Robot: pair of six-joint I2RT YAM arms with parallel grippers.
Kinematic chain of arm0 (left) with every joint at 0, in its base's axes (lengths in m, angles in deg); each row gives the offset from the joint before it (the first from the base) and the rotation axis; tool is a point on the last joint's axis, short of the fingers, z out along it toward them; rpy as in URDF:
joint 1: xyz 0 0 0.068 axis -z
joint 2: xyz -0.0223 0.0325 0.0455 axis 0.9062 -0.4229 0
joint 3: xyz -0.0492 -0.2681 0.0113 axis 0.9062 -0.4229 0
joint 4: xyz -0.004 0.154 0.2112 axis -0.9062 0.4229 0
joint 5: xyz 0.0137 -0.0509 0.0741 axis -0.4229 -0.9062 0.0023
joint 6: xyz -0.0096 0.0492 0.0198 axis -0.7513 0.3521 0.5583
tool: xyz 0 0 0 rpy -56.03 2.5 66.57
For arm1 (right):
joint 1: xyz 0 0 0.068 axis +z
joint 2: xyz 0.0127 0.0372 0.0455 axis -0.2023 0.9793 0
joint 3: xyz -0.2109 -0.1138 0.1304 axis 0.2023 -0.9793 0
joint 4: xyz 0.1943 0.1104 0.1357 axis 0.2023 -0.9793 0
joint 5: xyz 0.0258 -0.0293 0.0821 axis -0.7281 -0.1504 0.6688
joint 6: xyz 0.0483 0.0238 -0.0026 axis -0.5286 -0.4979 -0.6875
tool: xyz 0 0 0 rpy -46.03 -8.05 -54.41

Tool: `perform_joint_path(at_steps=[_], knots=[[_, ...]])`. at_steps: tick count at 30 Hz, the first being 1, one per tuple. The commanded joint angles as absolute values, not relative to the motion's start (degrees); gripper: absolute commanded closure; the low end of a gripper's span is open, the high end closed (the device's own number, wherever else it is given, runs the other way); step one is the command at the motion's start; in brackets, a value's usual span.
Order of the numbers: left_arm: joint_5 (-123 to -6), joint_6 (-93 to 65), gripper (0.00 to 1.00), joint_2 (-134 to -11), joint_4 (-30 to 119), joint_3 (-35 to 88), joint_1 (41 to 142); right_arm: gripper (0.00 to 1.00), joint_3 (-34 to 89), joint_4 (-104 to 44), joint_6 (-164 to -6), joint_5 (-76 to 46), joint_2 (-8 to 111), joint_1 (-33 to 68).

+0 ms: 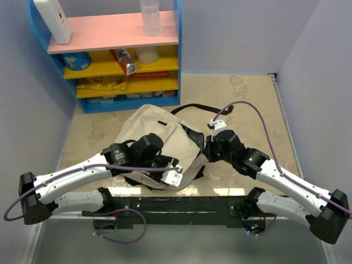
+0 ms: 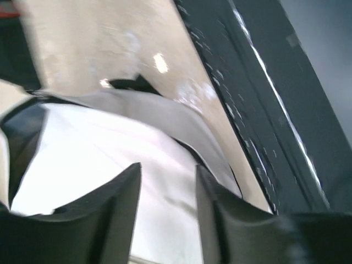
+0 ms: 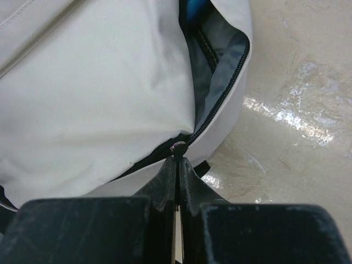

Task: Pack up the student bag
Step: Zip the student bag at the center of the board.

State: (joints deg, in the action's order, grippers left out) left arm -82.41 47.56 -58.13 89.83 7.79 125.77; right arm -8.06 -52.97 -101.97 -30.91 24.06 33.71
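Left wrist view blurred; student bag (image 3: 99, 99) interior mostly hidden. Left gripper (image 2: 168, 171) fingers spread over bag fabric, holding nothing. Right gripper (image 3: 177, 162) fingers pressed together, pinching zipper pull (image 3: 179, 147).

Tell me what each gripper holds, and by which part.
The right gripper has its fingers shut on the zipper pull of the beige backpack. The left gripper holds nothing: its fingers stand apart over the backpack's fabric.

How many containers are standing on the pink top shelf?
2. A white container at the left end of the pink shelf, a clear bottle right of centre. The frame edge crops both tops; nothing else seems hidden there.
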Motion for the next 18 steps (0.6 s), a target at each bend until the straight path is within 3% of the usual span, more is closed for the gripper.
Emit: perform_joint_path(at_steps=[1,11,18], knots=[[-77.4,21.5,0.48,-61.7,73.1,11.4,125.3,1.00,-8.7,-51.0,-103.1,-28.7,23.3,34.2],[-66.1,1.8,0.23,-74.2,60.1,11.7,126.8,1.00,-8.0,-50.7,-103.1,-29.7,22.5,34.2],[-61.6,-1.9,0.22,-77.4,58.0,11.6,127.5,1.00,-7.0,-51.2,-103.1,-29.5,21.6,34.2]])
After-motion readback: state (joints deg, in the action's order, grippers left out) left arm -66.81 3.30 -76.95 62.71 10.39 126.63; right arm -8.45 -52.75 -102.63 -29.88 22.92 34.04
